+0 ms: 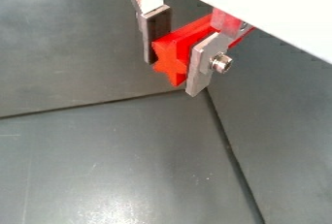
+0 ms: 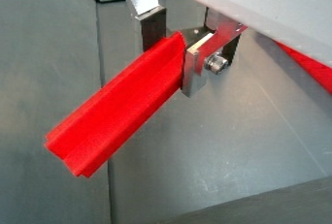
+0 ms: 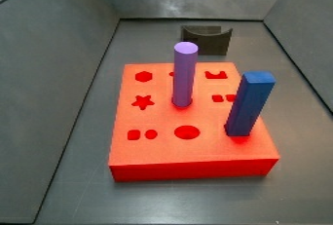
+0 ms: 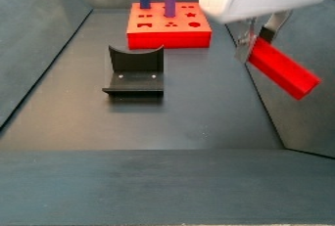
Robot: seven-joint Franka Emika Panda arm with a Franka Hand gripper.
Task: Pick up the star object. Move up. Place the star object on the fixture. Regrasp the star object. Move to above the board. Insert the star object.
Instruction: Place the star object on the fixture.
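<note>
The star object (image 2: 123, 107), a long red bar, juts forward and downward from the gripper (image 2: 176, 58), fingers clamped on its end, high above and beside the fixture (image 4: 135, 73).

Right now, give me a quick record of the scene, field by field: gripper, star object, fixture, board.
gripper: raised off the floor, jaws shut on the star object
star object: long red bar, held at one end, tilted downward in a side view
fixture: on the floor, nothing on it
board: purple cylinder and blue post standing in it; star hole open
</note>
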